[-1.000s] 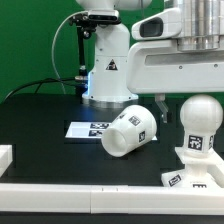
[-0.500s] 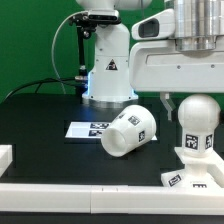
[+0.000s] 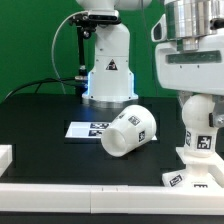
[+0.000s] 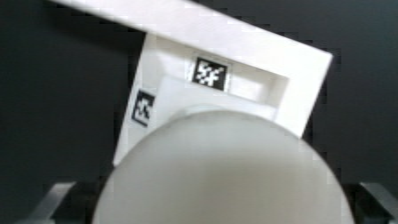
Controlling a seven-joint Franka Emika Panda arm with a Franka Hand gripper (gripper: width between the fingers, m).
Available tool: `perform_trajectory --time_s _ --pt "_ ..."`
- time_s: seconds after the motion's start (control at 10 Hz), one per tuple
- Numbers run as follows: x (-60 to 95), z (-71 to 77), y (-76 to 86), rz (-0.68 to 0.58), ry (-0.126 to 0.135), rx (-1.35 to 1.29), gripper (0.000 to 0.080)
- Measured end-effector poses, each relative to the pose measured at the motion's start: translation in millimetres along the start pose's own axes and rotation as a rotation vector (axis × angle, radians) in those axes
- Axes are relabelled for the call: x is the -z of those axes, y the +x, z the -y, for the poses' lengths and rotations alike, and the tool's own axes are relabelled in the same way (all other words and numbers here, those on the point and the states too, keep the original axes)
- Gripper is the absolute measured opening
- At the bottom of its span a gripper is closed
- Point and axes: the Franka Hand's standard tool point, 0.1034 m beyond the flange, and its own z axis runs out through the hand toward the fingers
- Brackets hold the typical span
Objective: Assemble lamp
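Observation:
The bulb point(image 3: 203, 118) stands upright on the flared base point(image 3: 192, 160) at the exterior view's right. My gripper point(image 3: 196, 92) is down around the bulb's round head. In the wrist view the bulb point(image 4: 214, 170) fills the space between my two fingers point(image 4: 64, 200), and my gripper point(image 4: 214, 208) is closed on it, with the jaws on either side of the head. The tagged base point(image 4: 231, 60) shows beyond the bulb. The shade point(image 3: 128, 131) lies on its side in the middle of the black table, apart from my gripper.
The marker board point(image 3: 86, 128) lies flat behind the shade. The robot's white pedestal point(image 3: 108, 70) stands at the back. A white ledge point(image 3: 80, 192) runs along the front edge, and a white block point(image 3: 5, 155) sits at the left edge.
My gripper has turned, staying at the bulb's head. The bulb has turned in the base; the base and shade have not moved.

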Motion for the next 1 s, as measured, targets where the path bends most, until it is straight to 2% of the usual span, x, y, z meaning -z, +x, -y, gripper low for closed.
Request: perform_trajectory --time_s 0.2,0.4,0.5,0.6,0.8,0.9,1.0 --pt "2.3 4.8 0.3 0.035 0.026 -0.284 0.0576" --pt "1.0 4.3 0.8 0.033 0.025 -0.306 0.0601" --pt "0.5 3.3 0.9 0.03 0.021 -0.201 0.0601" --pt "-0.5 0.6 0.0 0.035 0.008 -0.058 0.0678" --pt "2.8 2.9 2.4 0.051 -0.002 0.319 0.0695" --pt "2.8 1.2 -2.4 0.063 -0.019 0.426 0.0699" --pt "2.7 1.5 -0.4 0.059 -0.017 0.459 0.0699"
